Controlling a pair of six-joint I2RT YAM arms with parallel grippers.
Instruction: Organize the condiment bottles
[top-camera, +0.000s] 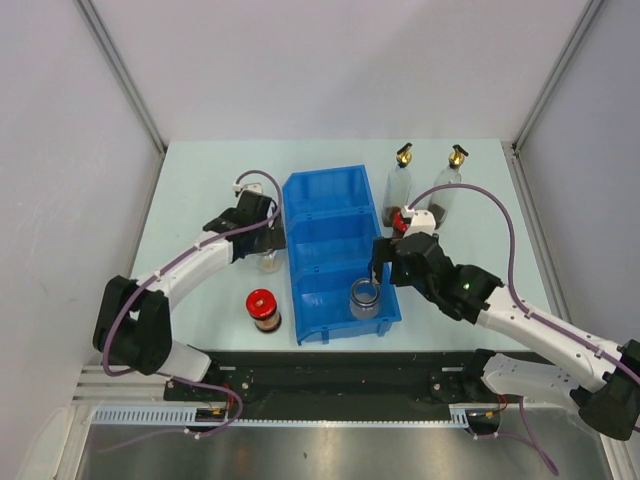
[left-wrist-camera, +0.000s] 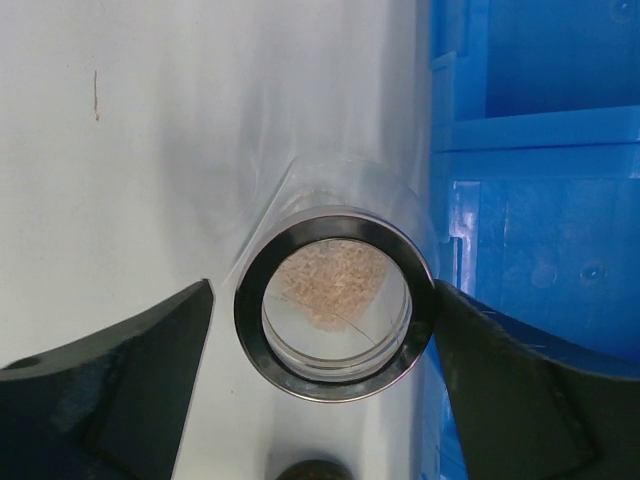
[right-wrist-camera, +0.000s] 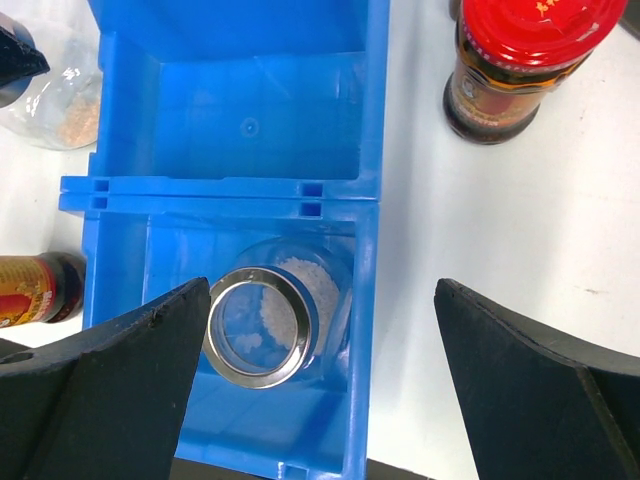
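Where the left arm reaches in beside the blue three-compartment bin (top-camera: 335, 245), the left end effector (left-wrist-camera: 322, 296) is open around a tan-granule jar (left-wrist-camera: 335, 330) with a silver lid. The finger on the bin side sits right against the lid, and a sliver of desk (top-camera: 200, 180) shows between the other finger and the lid. That jar stands upright on the desk, just beside the bin's left wall. The right end effector (right-wrist-camera: 322, 290) hangs wide open above the bin's nearest compartment, gripping nothing. A white-granule jar (right-wrist-camera: 265, 325), also silver-lidded, stands in that compartment below it. One red-lidded brown jar (top-camera: 263, 310) stands on the desk left of the bin. The other red-lidded jar (top-camera: 404, 221) is on the bin's right, partly behind the right arm. Close by it, farther back, stand the left spouted bottle (top-camera: 400, 183) and the right spouted bottle (top-camera: 449, 180), both tall, clear and gold-topped.
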